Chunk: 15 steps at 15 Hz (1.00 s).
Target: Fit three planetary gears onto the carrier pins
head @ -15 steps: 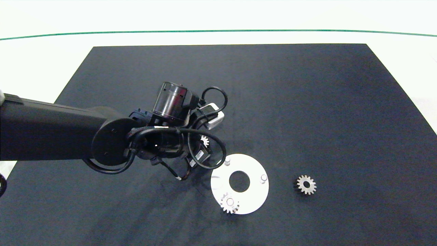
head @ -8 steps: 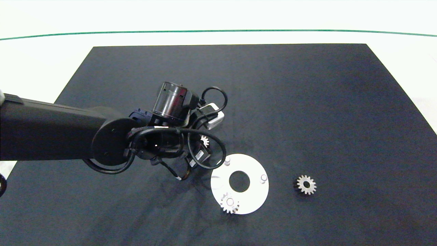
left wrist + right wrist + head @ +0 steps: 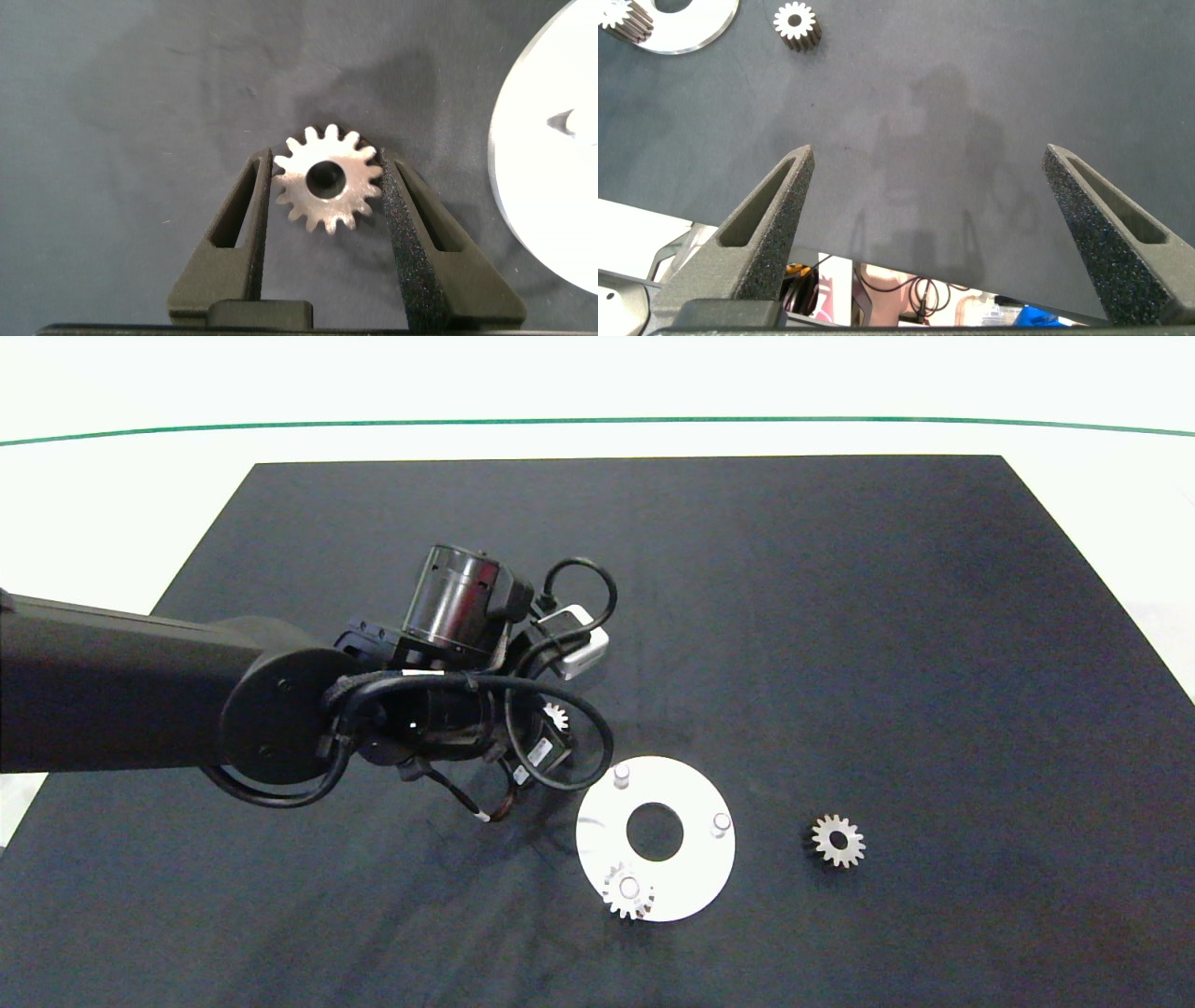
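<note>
**Left jaws clamped on a gear beside the carrier disc**

The left gripper (image 3: 326, 182) has its jaws closed on one of the planetary gears (image 3: 328, 178), a silvery toothed wheel with a round centre hole; the dark foam fingers (image 3: 411, 233) press against its teeth on either side. In the left wrist view the gear is seen flat-on over the dark mat (image 3: 840, 616), with the rim of the white disc (image 3: 542, 177) at the right of the frame, close by but not touching the gear. In the head view this same gear (image 3: 556, 716) shows only as a few teeth among the cables of the left arm (image 3: 131, 695), which reaches in from the left edge to the centre of the frame, just up and left of the disc.

The white disc (image 3: 695, 887) lies on the mat below the centre of the head view. Of the three carrier pins, the upper left pin (image 3: 621, 773) and the right pin (image 3: 721, 822) stand bare. The lower pin (image 3: 628, 887) carries a second gear (image 3: 627, 890) seated over it. A third gear (image 3: 837, 841) lies flat on the mat to the right of the disc, apart from it.

The right gripper (image 3: 934, 196) hangs over the near edge of the mat, jaws wide apart and holding nothing. Its view shows the disc (image 3: 687, 28) and loose gear (image 3: 796, 22) at the upper left of the frame. The mat covers a white counter (image 3: 112, 504).
</note>
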Each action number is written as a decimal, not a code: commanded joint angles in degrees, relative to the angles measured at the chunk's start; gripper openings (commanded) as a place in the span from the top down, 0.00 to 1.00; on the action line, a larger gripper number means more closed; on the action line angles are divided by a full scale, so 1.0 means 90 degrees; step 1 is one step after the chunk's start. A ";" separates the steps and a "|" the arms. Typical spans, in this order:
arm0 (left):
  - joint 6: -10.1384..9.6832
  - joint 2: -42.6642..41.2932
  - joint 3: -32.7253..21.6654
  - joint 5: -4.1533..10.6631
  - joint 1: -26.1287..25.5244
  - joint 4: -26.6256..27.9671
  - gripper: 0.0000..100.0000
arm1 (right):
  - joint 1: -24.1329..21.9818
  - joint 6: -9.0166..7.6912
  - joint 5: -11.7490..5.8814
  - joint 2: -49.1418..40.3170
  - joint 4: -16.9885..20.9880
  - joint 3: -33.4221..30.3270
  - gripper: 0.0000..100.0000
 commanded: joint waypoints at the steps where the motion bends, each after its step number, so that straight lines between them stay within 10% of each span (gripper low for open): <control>1: 0.0025 -0.0386 -0.0013 0.0007 -0.0010 0.0052 0.94 | 0.0013 -0.0016 -0.0001 -0.0021 0.0019 0.0000 0.00; 9: 0.0016 -0.0396 0.0016 0.0007 -0.0049 0.0179 0.96 | 0.0013 -0.0006 -0.0001 -0.0080 0.0019 0.0029 0.00; 10: 0.0006 -0.0396 0.0016 0.0007 -0.0030 0.0170 0.00 | 0.0013 -0.0006 -0.0001 -0.0080 0.0019 0.0049 0.00; 15: -0.0004 -0.0269 0.0016 0.0007 0.0000 0.0170 0.00 | 0.0013 -0.0006 -0.0001 -0.0089 0.0019 0.0108 0.00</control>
